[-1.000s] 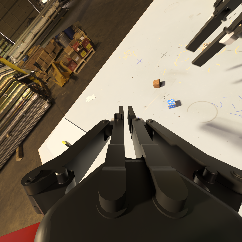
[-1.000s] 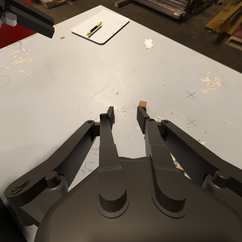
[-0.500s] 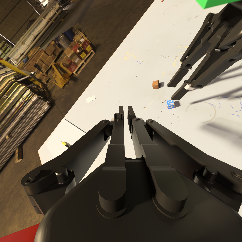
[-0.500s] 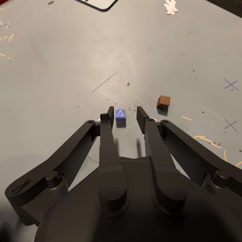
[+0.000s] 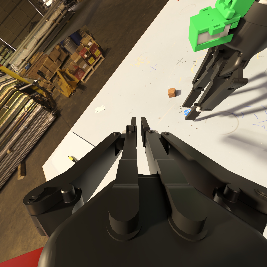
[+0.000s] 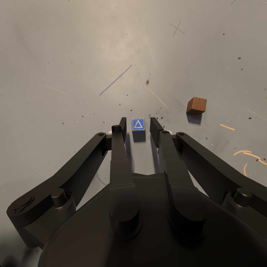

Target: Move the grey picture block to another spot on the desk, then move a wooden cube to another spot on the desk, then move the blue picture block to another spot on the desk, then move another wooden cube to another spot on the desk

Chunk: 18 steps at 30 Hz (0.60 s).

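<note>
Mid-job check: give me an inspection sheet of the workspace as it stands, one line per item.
Surface: pale desk, scuffed, with pen crosses, lines and dark specks.
Job's things: blue picture block on the desk between the right gripper's fingers, gaps both sides; wooden cube sits apart from it. Grey picture block not seen.
Clutter: white tray at the desk corner holding a yellow pen; white paper scrap.
Grippers: right gripper open, low around the block; left gripper nearly closed, empty, raised.
Cables: nothing seen.
Surroundings: warehouse floor, pallet of boxes, metal racks.
</note>
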Motion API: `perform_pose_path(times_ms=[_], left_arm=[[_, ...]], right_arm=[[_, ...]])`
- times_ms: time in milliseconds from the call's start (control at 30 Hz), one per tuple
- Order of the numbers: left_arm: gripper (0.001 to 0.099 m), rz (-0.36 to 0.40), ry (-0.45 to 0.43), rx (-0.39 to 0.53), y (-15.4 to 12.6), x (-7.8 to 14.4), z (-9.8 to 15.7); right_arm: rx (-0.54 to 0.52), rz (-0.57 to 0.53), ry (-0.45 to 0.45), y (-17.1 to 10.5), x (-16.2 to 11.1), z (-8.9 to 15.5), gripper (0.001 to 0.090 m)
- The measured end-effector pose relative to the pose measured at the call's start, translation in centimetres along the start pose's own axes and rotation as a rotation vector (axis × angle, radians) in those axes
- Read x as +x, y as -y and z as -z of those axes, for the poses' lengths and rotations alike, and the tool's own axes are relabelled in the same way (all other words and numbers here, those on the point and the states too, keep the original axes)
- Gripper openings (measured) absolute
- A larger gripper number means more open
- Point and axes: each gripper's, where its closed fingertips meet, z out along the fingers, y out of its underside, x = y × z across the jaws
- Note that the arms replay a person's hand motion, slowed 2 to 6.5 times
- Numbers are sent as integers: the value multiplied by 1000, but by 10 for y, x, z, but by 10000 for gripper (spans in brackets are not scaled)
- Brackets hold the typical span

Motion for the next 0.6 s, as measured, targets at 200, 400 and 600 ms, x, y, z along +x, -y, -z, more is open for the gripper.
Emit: perform_pose_path(times_ms=[200, 400, 600], left_arm=[[93, 1, 3, 6, 1, -1, 1], [93, 3, 5, 9, 1, -2, 1], [94, 5, 7, 9, 0, -3, 2]], right_arm=[[-32, 17, -14, -4, 2, -5, 332], [-34, 43, 7, -4, 0, -6, 251], [-38, 44, 42, -6, -4, -3, 251]])
